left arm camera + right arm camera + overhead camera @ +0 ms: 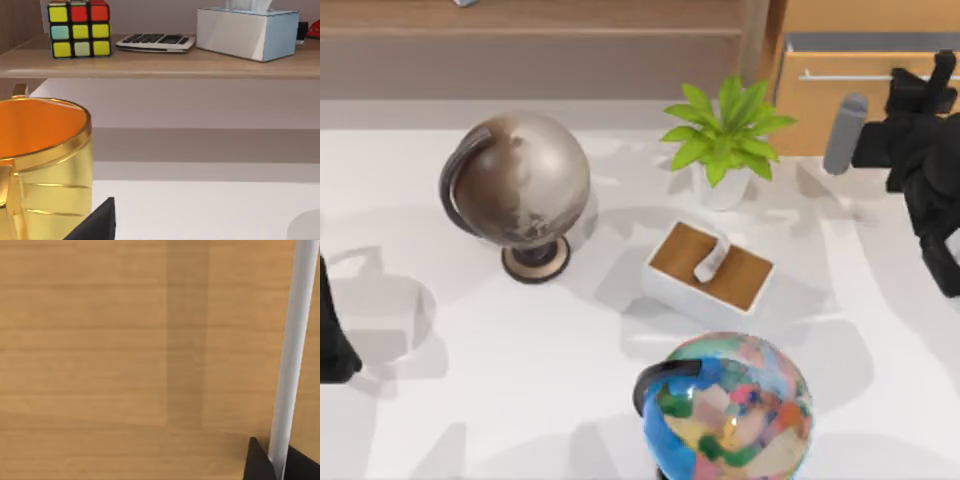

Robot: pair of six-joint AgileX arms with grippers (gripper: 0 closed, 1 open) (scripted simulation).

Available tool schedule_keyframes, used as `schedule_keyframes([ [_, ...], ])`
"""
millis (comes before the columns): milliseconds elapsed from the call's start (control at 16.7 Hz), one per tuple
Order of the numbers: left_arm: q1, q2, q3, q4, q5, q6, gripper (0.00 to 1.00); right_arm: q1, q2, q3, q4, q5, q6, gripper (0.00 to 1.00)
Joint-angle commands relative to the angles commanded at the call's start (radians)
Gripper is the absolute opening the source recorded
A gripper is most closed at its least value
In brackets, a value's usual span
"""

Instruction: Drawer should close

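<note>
Right gripper (942, 68) against drawer (840, 110) front, handle (292, 355) long axis crossing just beside fingers (spread state: cannot tell); left arm far.

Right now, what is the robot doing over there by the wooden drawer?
The right gripper is up against the front of the wooden drawer at the table's far right corner, beside its silver handle. The drawer still sticks out a bit. The left arm waits at the left edge.
</note>
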Motion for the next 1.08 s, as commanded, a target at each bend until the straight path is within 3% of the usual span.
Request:
schedule_keyframes([
  [420, 0.0, 0.0, 0.0, 0.0, 0.0, 0.0, 1.0, -0.016, 0.092, 0.186, -0.111, -0.024, 0.0, 0.0],
  [780, 0.0, 0.0, 0.0, 0.0, 0.0, 0.0, 1.0, -0.017, 0.103, 0.207, -0.123, -0.028, 0.0, 0.0],
  [1080, 0.0, 0.0, 0.0, 0.0, 0.0, 0.0, 1.0, -0.017, 0.103, 0.207, -0.123, -0.028, 0.0, 0.38],
])
